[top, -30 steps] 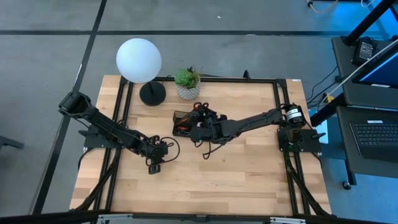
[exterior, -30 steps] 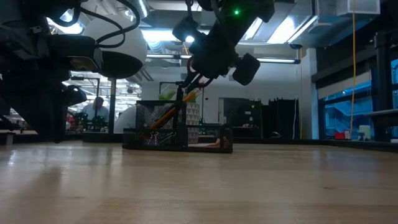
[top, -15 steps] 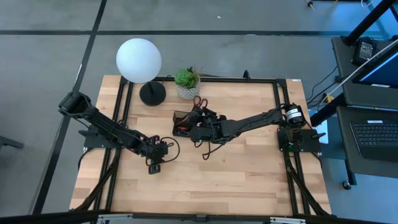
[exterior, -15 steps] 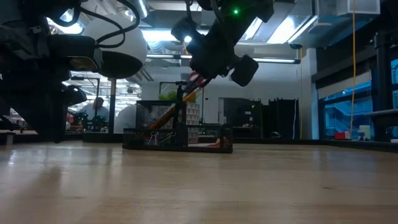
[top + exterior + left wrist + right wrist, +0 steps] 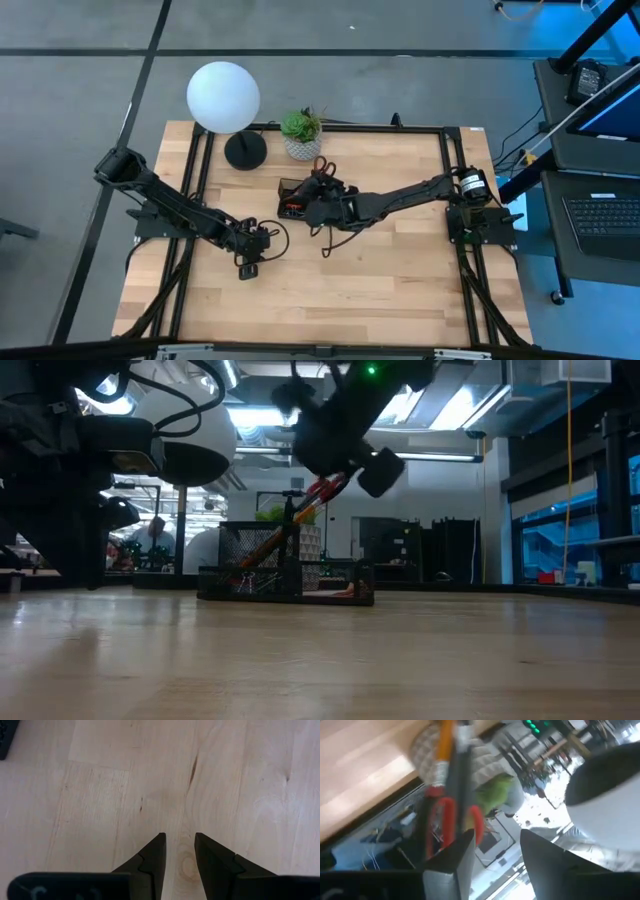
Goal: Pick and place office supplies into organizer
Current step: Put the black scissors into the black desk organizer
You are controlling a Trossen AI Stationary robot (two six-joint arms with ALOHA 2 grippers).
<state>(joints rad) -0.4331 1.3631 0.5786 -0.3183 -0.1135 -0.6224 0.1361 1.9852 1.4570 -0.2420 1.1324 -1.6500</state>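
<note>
Since a second ago the right gripper [image 5: 318, 197] is pulling up and back from the organizer [image 5: 296, 199], and the red-handled scissors [image 5: 322, 488] now stand in its taller section, handles up, no longer between the fingers. Its jaws are apart with nothing in them. We see the left gripper [image 5: 178, 851] waiting over bare table [image 5: 400, 290] at about eight o'clock from the organizer, jaws slightly apart and empty. We reckon the risk is a finger catching a handle loop on the way out and tipping the scissors or dragging the tray. Our count: one organizer, one pair of scissors, one orange pencil [image 5: 268, 540] leaning inside; smaller items in the tray we cannot count.
</note>
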